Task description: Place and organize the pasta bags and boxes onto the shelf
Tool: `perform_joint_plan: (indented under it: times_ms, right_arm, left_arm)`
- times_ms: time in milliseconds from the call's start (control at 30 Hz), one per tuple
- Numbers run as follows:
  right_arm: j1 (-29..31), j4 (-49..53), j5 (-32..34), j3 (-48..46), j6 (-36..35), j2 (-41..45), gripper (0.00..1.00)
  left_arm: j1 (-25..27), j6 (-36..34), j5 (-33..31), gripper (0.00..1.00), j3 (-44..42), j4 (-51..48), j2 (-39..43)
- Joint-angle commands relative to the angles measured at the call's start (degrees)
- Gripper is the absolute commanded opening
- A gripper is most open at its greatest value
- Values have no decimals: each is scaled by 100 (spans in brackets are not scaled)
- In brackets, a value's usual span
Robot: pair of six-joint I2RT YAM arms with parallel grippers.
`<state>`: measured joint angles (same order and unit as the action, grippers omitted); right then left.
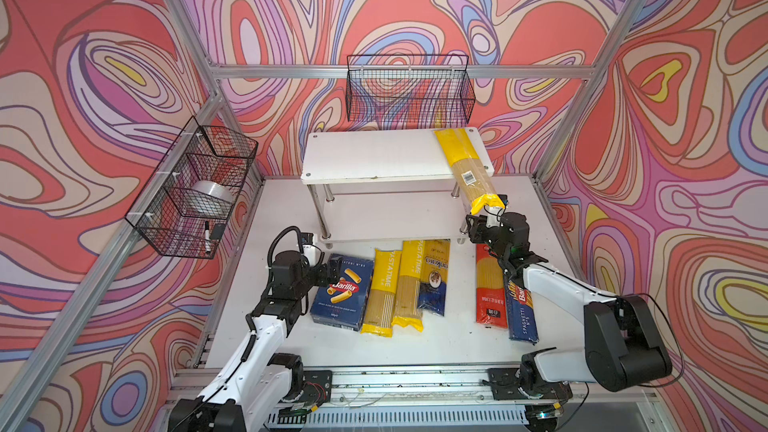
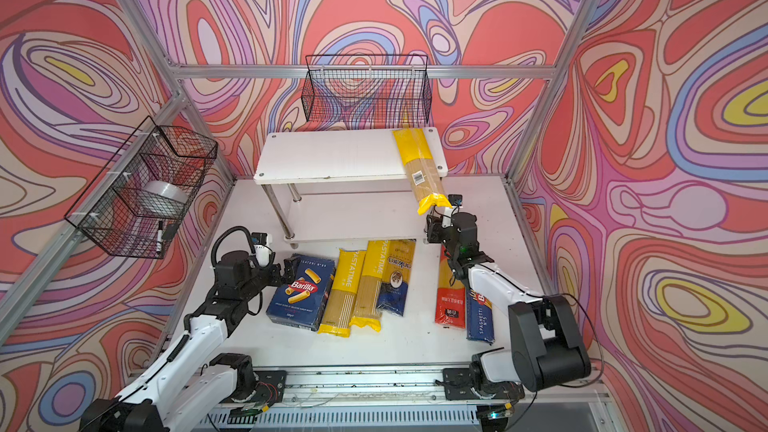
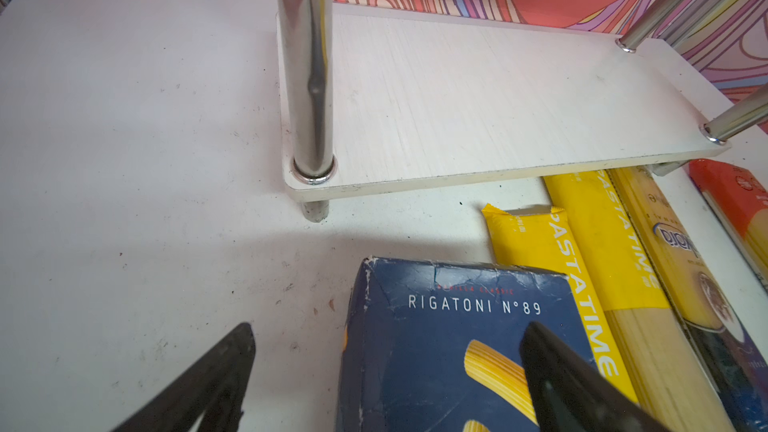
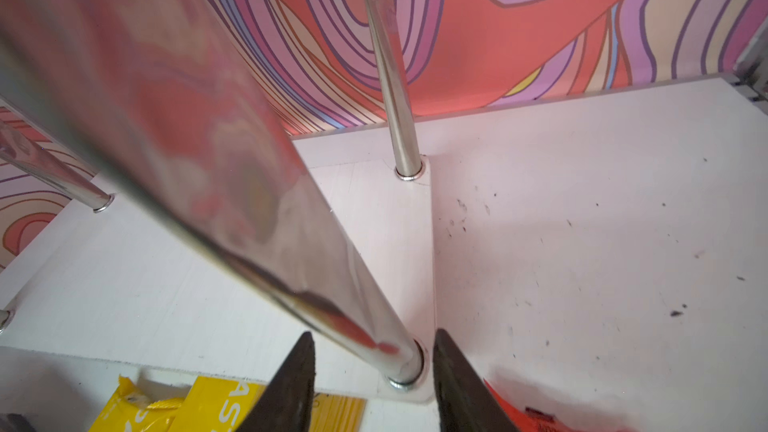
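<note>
One yellow-and-clear bag (image 1: 461, 160) lies aslant on the right of the shelf's top board (image 1: 374, 155), its lower end overhanging the front edge. Just under that end my right gripper (image 1: 474, 224) (image 4: 374, 333) is open and empty, by the front right chrome leg (image 4: 249, 201). On the table lie the rigatoni box (image 1: 343, 292), two yellow bags (image 1: 382, 292) (image 1: 409, 284), the ankara bag (image 1: 434, 280), the red bag (image 1: 490, 288) and the spaghetti box (image 1: 521, 313). My left gripper (image 1: 332, 270) (image 3: 390, 328) is open, straddling the rigatoni box's left edge (image 3: 436, 347).
The shelf's lower board (image 3: 478, 110) is bare. A black wire basket (image 1: 409, 89) hangs on the back wall. Another basket (image 1: 191, 189) on the left wall holds a tape roll and a marker. Aluminium frame posts bound the table's sides.
</note>
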<state>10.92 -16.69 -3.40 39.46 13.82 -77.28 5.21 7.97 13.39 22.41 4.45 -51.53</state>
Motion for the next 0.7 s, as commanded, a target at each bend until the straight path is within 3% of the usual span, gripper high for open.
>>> perform_joint_plan:
  times_ms: [0, 133, 400, 467, 667]
  right_arm:
    - [-12, 1328, 96, -15, 191, 645, 49]
    - [-11, 2902, 754, 58, 602, 1390, 55]
    - [-16, 5097, 1173, 393, 965, 2875, 56]
    - [-6, 5425, 1053, 592, 907, 3124, 53]
    - [-11, 5857, -130, 1368, 192, 3628, 45]
  left_arm:
    - [15, 3, -62, 100, 145, -66, -30]
    - [15, 4, -64, 100, 148, -64, -26]
    - [15, 3, -57, 100, 149, -67, -33]
    - [15, 4, -51, 100, 148, -65, -38]
    - [15, 3, -58, 100, 149, -63, -35]
